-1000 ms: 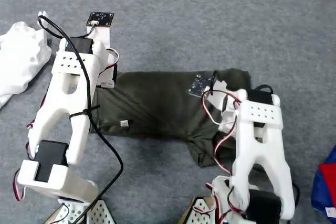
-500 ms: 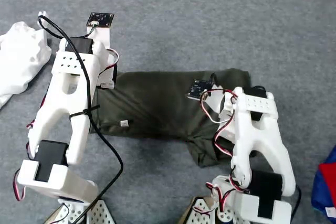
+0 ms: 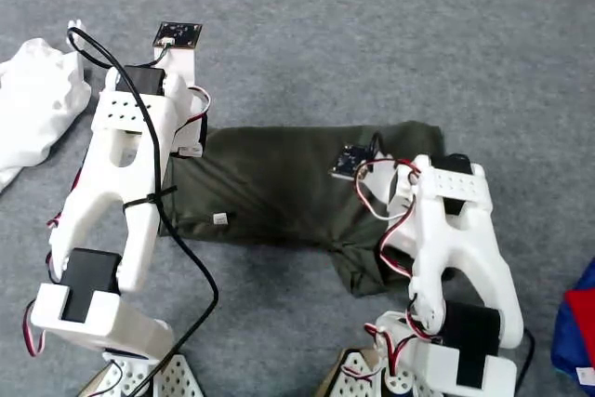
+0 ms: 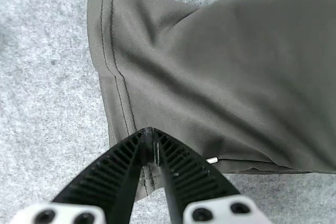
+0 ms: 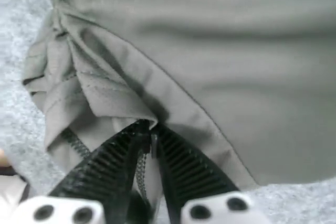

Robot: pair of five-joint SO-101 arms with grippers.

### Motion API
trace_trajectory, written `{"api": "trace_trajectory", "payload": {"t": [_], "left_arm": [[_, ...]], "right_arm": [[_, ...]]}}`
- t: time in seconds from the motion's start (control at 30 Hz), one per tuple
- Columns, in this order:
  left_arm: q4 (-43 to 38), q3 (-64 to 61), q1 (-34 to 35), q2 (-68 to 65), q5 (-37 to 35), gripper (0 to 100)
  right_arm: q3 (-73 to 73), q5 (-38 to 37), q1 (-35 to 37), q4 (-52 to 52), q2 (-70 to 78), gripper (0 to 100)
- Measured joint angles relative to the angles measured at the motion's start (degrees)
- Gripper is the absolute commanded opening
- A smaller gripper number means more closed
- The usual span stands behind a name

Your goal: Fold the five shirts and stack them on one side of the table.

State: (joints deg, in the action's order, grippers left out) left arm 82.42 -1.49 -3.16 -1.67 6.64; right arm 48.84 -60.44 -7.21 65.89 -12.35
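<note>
A dark olive shirt point(image 3: 279, 188) lies roughly folded in the middle of the grey table point(image 3: 372, 53). In the left wrist view my left gripper point(image 4: 150, 132) is shut, its tips hovering empty above the stitched hem of the olive shirt point(image 4: 220, 77) at its left end. My right gripper point(image 5: 150, 129) is shut on a bunched fold of the olive shirt point(image 5: 210, 51) at its right end, where a sleeve is crumpled. Both arms stand low over the shirt's ends in the high view.
A crumpled white shirt point(image 3: 33, 99) lies at the table's left edge. A blue and red garment point(image 3: 578, 323) shows at the right edge. Bare grey table stretches behind the olive shirt and between the arm bases.
The right arm has shifted a little toward the near edge and settled lower over the shirt's right end. The left arm and the shirt's left end have stayed put.
</note>
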Motion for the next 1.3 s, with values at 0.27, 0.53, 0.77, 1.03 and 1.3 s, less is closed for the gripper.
{"api": "trace_trajectory", "payload": {"t": [0.27, 0.53, 0.77, 1.03, 1.3], "left_arm": [[0.0, 0.0, 0.0, 0.0, 0.0, 2], [0.0, 0.0, 0.0, 0.0, 0.0, 2], [0.0, 0.0, 0.0, 0.0, 0.0, 2], [0.0, 0.0, 0.0, 0.0, 0.0, 2], [-7.6, -3.1, 0.0, 0.0, -1.4, 2]], "right_arm": [[8.5, 0.0, 0.0, 2.1, -10.2, 0.5], [19.1, -0.8, 2.4, 4.0, -26.9, 24.9], [18.5, -1.6, 2.7, 9.6, -34.6, 24.2], [8.4, -1.9, 2.8, 14.3, -42.5, 14.0], [9.8, -1.9, 2.8, -3.9, -34.8, 1.6]]}}
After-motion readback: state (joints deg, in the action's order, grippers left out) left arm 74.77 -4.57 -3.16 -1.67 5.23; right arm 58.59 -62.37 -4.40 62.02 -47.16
